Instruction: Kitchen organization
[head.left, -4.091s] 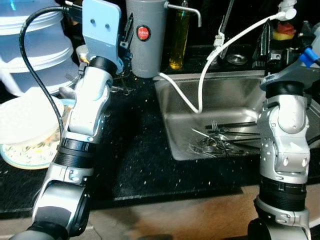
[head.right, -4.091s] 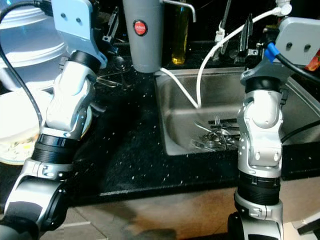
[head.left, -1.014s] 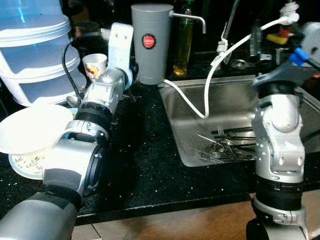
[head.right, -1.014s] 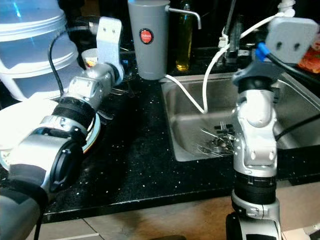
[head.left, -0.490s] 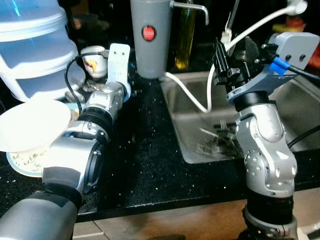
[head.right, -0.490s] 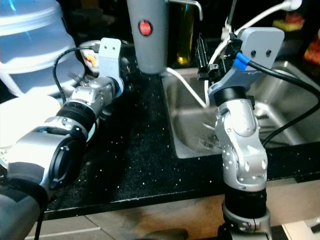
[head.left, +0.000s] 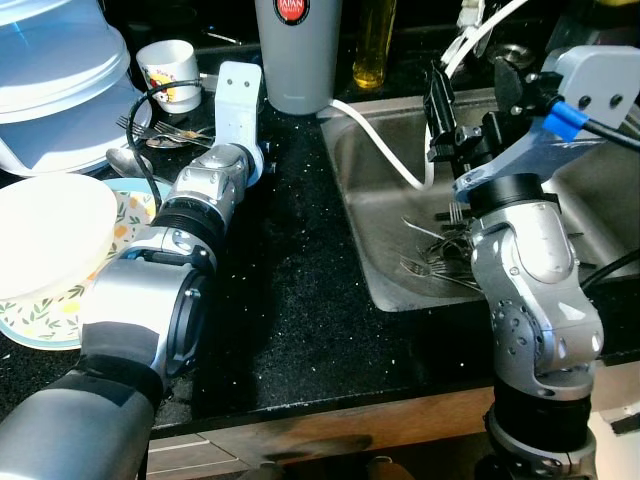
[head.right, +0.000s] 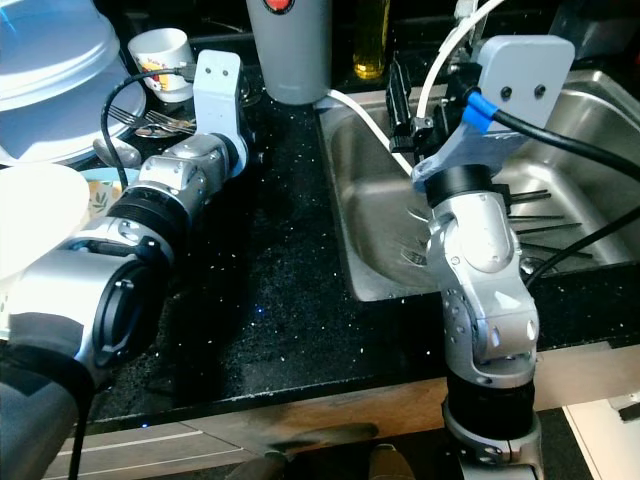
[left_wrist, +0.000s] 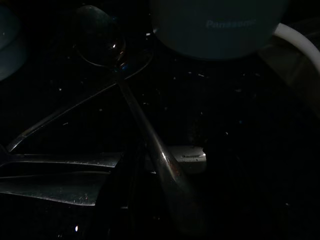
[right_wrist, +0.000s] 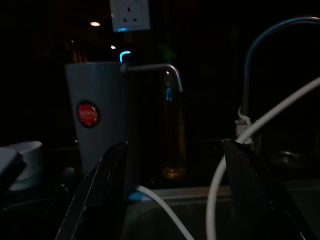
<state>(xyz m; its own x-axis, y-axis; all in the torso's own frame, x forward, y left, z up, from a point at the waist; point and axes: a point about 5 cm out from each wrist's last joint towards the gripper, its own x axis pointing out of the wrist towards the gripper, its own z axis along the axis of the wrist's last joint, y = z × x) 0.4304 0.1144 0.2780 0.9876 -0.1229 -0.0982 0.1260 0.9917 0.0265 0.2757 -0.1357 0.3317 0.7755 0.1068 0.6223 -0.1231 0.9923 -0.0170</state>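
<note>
Spoons and forks (head.left: 160, 130) lie on the black counter (head.left: 290, 280) beside a printed cup (head.left: 167, 62). My left arm reaches out low toward them, and its white wrist mount (head.left: 238, 100) hides the gripper. The left wrist view is dark, with a spoon (left_wrist: 100, 40) and forks (left_wrist: 55, 175) close ahead. More cutlery (head.left: 440, 250) lies in the steel sink (head.left: 365, 190). My right gripper (head.left: 470, 88) is held up over the sink's near left part, open and holding nothing, with its fingers (right_wrist: 107, 185) spread wide.
A white bowl (head.left: 45, 235) sits on a patterned plate (head.left: 40, 320) at the left. Stacked plastic tubs (head.left: 55, 80) stand behind it. A grey dispenser (head.left: 297, 50) and an oil bottle (head.left: 375, 35) stand at the back. A white hose (head.left: 385, 140) runs into the sink.
My left arm has stretched forward and dropped low toward the counter cutlery. My right arm has swung in, bringing its gripper down over the sink. The camera now looks further down.
</note>
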